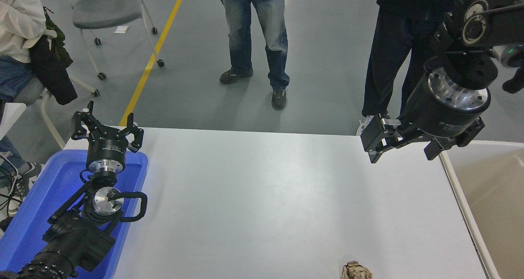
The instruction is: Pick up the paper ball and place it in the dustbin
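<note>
The paper ball (356, 271), a tan crumpled wad, lies on the white table (262, 197) at its near edge, right of centre. The dustbin (495, 197) stands off the table's right side, cream-beige with a pale rim. My right gripper (403, 150) hangs above the table's far right corner, beside the dustbin's rim and far from the ball. Its fingers are spread and nothing is between them. My left gripper (104, 125) is parked open over the blue tray at the far left.
A shallow blue tray (37, 197) sits under the left arm at the table's left edge. Two people stand beyond the far edge, one in jeans (254, 37) and one in dark trousers (389, 54). A seated person and a wheeled chair (108, 13) are at the upper left.
</note>
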{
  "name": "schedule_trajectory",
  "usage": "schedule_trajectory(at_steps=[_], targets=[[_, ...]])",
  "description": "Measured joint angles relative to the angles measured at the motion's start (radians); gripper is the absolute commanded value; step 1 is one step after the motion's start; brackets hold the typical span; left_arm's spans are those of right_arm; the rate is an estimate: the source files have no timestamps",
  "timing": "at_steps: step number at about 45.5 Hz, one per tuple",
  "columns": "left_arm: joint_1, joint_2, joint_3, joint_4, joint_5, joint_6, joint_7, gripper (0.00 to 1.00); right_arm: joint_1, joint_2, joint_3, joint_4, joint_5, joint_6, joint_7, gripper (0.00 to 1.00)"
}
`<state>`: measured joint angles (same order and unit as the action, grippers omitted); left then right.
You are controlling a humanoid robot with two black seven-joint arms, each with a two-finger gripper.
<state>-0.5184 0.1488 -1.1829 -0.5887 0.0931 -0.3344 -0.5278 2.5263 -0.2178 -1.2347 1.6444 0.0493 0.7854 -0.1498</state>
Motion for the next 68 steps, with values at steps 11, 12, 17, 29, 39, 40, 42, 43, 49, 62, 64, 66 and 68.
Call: schedule_trajectory(at_steps=[11, 12, 17, 29, 39, 40, 42, 43, 49, 62, 64, 66, 68], targets=[[0.000, 0.000, 0.000, 0.000, 0.000, 0.000, 0.000, 0.99, -0.002, -0.001, 0.000, 0.000, -0.002, 0.000, 0.001, 1.00], [0.000, 0.000, 0.000, 0.000, 0.000, 0.000, 0.000, 0.99, -0.002, -0.001, 0.000, 0.000, -0.002, 0.000, 0.001, 1.00], [0.000, 0.001, 0.000, 0.001, -0.001, 0.000, 0.000, 0.99, -0.003, -0.001, 0.000, 0.000, -0.003, 0.000, 0.001, 1.00], [0.000, 0.002, 0.000, 0.001, -0.001, 0.000, 0.000, 0.99, -0.004, -0.004, 0.001, 0.000, -0.003, 0.000, 0.001, 1.00], [0.000, 0.002, 0.000, 0.001, -0.001, 0.000, 0.000, 0.99, -0.002, -0.001, 0.005, 0.000, -0.001, 0.000, 0.001, 1.00], [0.000, 0.002, 0.000, 0.001, -0.001, 0.000, 0.000, 0.99, -0.002, -0.001, 0.006, 0.000, -0.001, 0.000, 0.001, 1.00], [0.000, 0.002, 0.000, 0.001, -0.001, 0.000, 0.000, 0.99, -0.001, -0.001, 0.006, 0.000, 0.000, 0.000, 0.002, 1.00], [0.000, 0.002, 0.000, 0.001, -0.001, 0.000, 0.000, 0.99, -0.001, 0.000, 0.006, 0.000, 0.000, 0.000, 0.002, 1.00], [0.000, 0.002, 0.000, 0.001, -0.001, 0.000, 0.000, 0.99, -0.001, -0.002, 0.008, 0.000, 0.000, 0.000, 0.002, 1.00], [0.000, 0.003, 0.000, 0.001, -0.001, 0.000, 0.000, 0.99, -0.022, -0.010, 0.008, 0.000, -0.015, 0.000, 0.003, 1.00], [0.000, 0.003, 0.000, 0.001, -0.001, 0.000, 0.000, 0.99, -0.032, -0.010, 0.010, 0.000, -0.016, -0.003, 0.003, 1.00], [0.000, 0.003, 0.000, 0.001, -0.001, 0.000, 0.000, 0.99, -0.042, -0.008, 0.013, 0.001, -0.017, -0.009, 0.004, 1.00], [0.000, 0.003, 0.000, 0.001, -0.001, 0.000, 0.000, 0.99, -0.058, -0.003, 0.015, 0.002, -0.018, -0.020, 0.006, 1.00]])
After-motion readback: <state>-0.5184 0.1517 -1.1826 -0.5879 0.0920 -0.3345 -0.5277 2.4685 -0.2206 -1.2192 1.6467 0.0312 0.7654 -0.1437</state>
